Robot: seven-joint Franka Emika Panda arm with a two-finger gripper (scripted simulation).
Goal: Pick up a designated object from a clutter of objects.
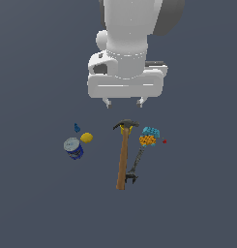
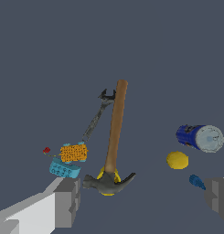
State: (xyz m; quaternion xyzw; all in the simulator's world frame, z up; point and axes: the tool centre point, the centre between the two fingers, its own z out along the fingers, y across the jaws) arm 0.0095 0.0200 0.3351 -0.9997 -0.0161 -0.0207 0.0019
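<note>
The small blue can with a silvery-grey lid stands at the exterior view's left, beside the yellow lemon and the tiny blue piece. In the wrist view the can appears beyond the lemon and the blue piece. My gripper is open and empty, hanging above the hammer's head, well to the right of the can in the exterior view. Its fingertips frame the hammer head in the wrist view.
A wooden-handled hammer lies in the middle, its dark head toward the arm. A dark wrench lies next to it. A cyan block, a separate orange toy and a tiny red speck sit at the exterior view's right.
</note>
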